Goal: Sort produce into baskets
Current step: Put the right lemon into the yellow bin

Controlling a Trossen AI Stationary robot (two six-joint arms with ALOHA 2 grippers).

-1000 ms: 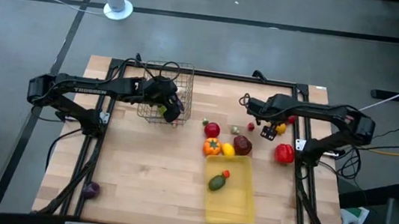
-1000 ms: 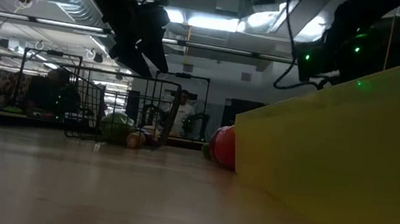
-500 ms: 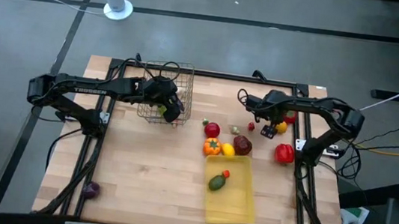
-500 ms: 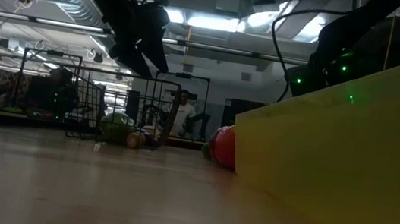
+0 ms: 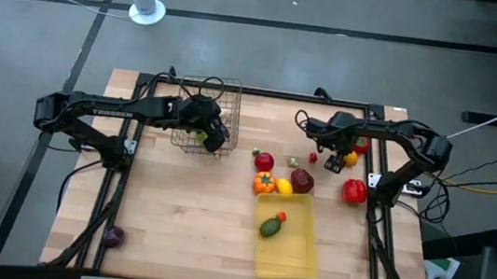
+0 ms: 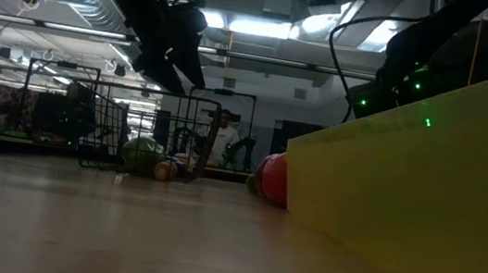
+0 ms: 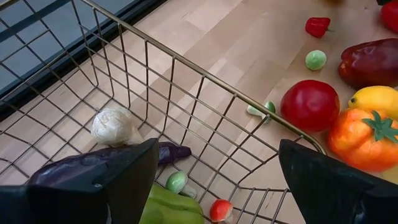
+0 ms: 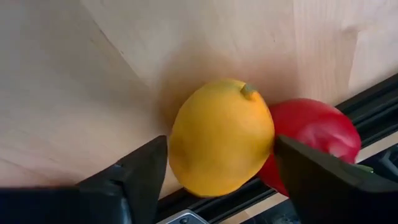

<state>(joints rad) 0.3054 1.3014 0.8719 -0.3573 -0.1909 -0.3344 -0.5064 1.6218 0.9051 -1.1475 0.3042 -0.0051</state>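
Observation:
My left gripper [image 5: 215,139] [image 7: 217,165] hangs open over the near right corner of the wire-mesh basket [image 5: 207,107]. The basket holds a white garlic [image 7: 113,124], a purple eggplant [image 7: 175,151] and a green piece [image 7: 169,208]. My right gripper [image 5: 340,158] [image 8: 217,155] is down at the table's far right, closing on a yellow lemon [image 8: 221,137] [image 5: 350,158]. The lemon lies on the table against a red fruit [image 8: 317,137]. The yellow tray [image 5: 291,248] [image 6: 416,176] holds a green avocado [image 5: 270,227] and a small orange-red piece [image 5: 282,217]. My right gripper has the lemon between its two fingers, one on each of two opposite sides [image 8: 175,155]. The fingers come steeply from above. The lemon lies on the wood and leans on the red fruit beside it.
Loose produce lies between basket and tray: a red tomato [image 5: 265,162], an orange pepper [image 5: 264,183], a yellow piece [image 5: 284,187], a dark red piece [image 5: 301,179] and a red pepper [image 5: 353,191]. A purple piece [image 5: 114,235] lies near left. The black frame rail [image 8: 205,211] runs beside the lemon.
My right arm has folded in and its gripper has sunk toward the yellow lemon, then stopped there. The produce and both baskets lie as before.

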